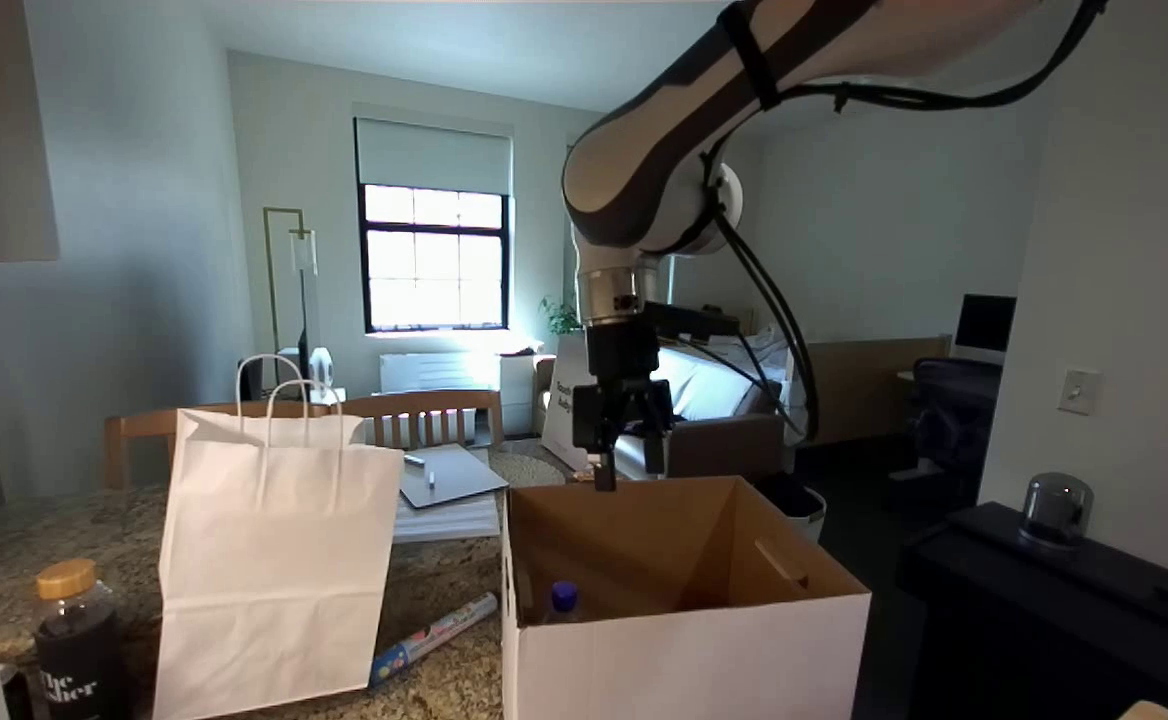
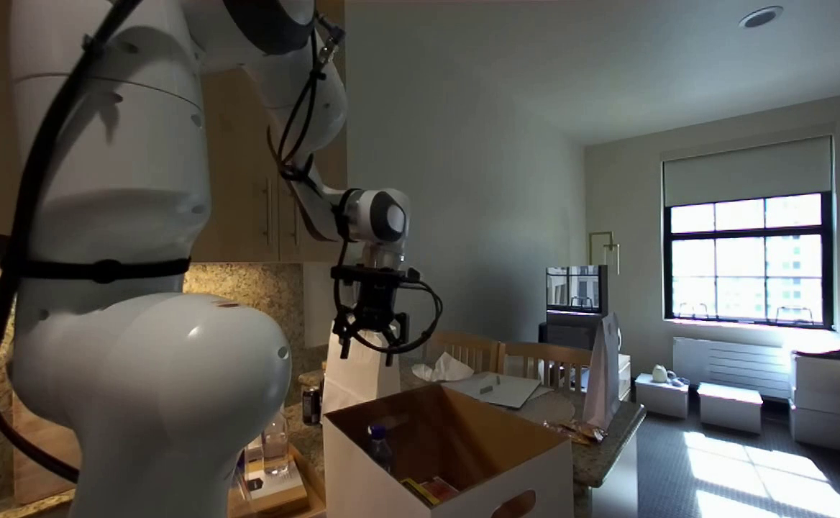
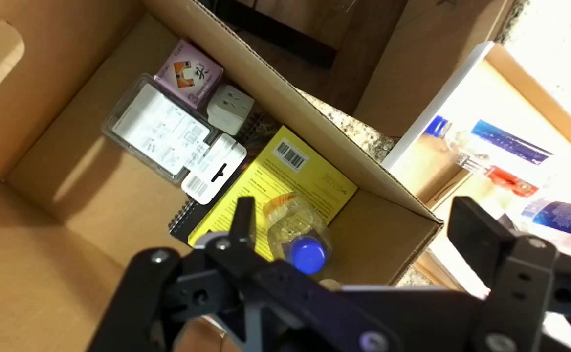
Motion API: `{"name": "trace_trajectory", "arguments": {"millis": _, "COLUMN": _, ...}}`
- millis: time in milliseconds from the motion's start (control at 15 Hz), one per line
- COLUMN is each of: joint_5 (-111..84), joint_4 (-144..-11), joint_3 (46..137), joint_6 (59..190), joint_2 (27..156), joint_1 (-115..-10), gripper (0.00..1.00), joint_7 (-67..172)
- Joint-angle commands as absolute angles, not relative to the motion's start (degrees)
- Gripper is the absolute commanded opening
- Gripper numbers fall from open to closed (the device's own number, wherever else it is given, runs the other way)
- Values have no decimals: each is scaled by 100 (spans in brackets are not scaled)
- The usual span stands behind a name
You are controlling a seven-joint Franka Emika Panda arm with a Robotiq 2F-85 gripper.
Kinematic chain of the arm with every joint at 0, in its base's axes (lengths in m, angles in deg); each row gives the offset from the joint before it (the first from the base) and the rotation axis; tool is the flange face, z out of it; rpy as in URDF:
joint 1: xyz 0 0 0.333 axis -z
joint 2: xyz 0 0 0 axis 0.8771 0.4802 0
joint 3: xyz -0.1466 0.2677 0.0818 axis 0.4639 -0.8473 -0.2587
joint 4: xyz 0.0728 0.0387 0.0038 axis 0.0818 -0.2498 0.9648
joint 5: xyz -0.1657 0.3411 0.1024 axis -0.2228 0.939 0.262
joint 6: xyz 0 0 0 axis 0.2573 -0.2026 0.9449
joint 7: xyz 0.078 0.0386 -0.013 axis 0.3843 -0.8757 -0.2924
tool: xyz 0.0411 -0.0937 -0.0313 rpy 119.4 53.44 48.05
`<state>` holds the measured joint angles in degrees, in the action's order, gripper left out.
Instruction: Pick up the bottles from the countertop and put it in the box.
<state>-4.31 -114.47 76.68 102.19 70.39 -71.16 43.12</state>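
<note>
Seeing the gripper [image 1: 630, 476] hanging near the box [image 1: 684, 670] in an exterior view, we're reading its jaws as spread wide, nothing between them; a blue-capped bottle [image 1: 564, 597] is sitting inside the box.

In an exterior view we're also spotting a clear bottle [image 2: 276, 450] standing outside the box.

In the wrist view we're looking down into the box; labelled bottles [image 3: 513, 142] are showing in the tray [image 3: 535, 93] nearby. We're guessing thin plastic: light if empty, weightier if full, flexing and slipping under a hard squeeze, hardly fragile. We're favouring a moderate mid-body hold next, neck as backup: stiffer, but swinging more. Fill level: we're not managing to tell.
</note>
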Motion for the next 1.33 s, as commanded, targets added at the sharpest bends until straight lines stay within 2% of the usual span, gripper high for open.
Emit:
{"name": "trace_trajectory", "arguments": {"millis": 0, "joint_5": -1004, "joint_4": -11363, "joint_3": 7353, "joint_6": 10057, "joint_2": 6786, "joint_1": -7405, "gripper": 100, "joint_7": 4802}}
{"name": "trace_trajectory", "arguments": {"millis": 533, "joint_5": -1992, "joint_4": -10841, "joint_3": 6648, "joint_6": 10174, "joint_2": 7161, "joint_1": -8070, "gripper": 100, "joint_7": 4793}}
{"name": "trace_trajectory", "arguments": {"millis": 1267, "joint_5": -2319, "joint_4": -9617, "joint_3": 6161, "joint_6": 9791, "joint_2": 8640, "joint_1": -8756, "gripper": 100, "joint_7": 2903}}
